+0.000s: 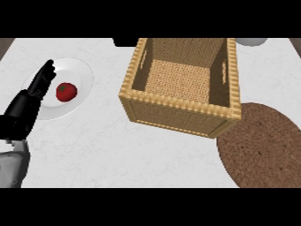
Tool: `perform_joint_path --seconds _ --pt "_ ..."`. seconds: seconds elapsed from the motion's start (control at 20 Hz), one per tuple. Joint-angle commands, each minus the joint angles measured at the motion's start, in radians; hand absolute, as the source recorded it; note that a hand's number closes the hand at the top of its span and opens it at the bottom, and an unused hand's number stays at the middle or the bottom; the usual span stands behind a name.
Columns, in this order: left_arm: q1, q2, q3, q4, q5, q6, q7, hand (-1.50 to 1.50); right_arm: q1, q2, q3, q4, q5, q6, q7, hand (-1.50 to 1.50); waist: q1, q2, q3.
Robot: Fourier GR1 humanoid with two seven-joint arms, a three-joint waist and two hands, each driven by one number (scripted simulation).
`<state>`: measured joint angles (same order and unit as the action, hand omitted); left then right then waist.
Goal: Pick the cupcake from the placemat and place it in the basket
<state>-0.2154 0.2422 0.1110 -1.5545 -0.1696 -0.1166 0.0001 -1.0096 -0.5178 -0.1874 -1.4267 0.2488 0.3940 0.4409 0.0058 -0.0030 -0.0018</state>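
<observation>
While our left hand [24, 108] rests open at left, fingers straight over white plate [80, 70] with tomato [66, 92], wicker basket [185, 84] centre, brown placemat [267, 148] near right.

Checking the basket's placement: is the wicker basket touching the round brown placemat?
Cannot tell. In the head view the basket's lower right corner overlaps the placemat's edge in the picture, but the steep angle does not show whether they meet or a gap lies between them.

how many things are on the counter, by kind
basket: 1
placemat: 1
plate: 1
tomato: 1
grey round thing: 1
total: at least 5
No cupcake is visible. The left robot hand is beside the plate.
</observation>
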Motion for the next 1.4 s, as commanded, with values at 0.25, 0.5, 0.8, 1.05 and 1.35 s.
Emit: perform_joint_path --seconds 0.25,0.5,0.8,1.05,1.35 --pt "-0.020 0.001 0.007 0.004 0.001 -0.008 0.004 0.00 -0.198 0.140 0.105 0.123 0.021 -0.011 0.211 1.50 0.004 0.003 0.001" --pt "-0.010 0.033 0.032 0.040 0.012 -0.039 -0.028 0.00 -0.294 0.201 0.164 0.240 0.051 0.020 0.272 1.50 0.008 0.005 0.000" --pt "0.020 -0.001 0.011 -0.009 -0.005 -0.013 -0.034 0.00 -0.227 0.190 0.231 0.285 0.120 0.065 0.264 1.50 0.008 0.005 0.001" --pt "0.048 0.004 0.008 -0.026 -0.015 -0.015 -0.018 0.00 -0.184 0.139 0.335 0.236 0.217 0.137 0.263 1.50 0.000 0.002 0.001" --pt "0.023 -0.034 -0.022 -0.016 -0.050 0.018 -0.008 0.00 -0.230 0.155 0.302 0.271 0.189 0.238 0.245 -1.50 -0.002 0.001 0.002"
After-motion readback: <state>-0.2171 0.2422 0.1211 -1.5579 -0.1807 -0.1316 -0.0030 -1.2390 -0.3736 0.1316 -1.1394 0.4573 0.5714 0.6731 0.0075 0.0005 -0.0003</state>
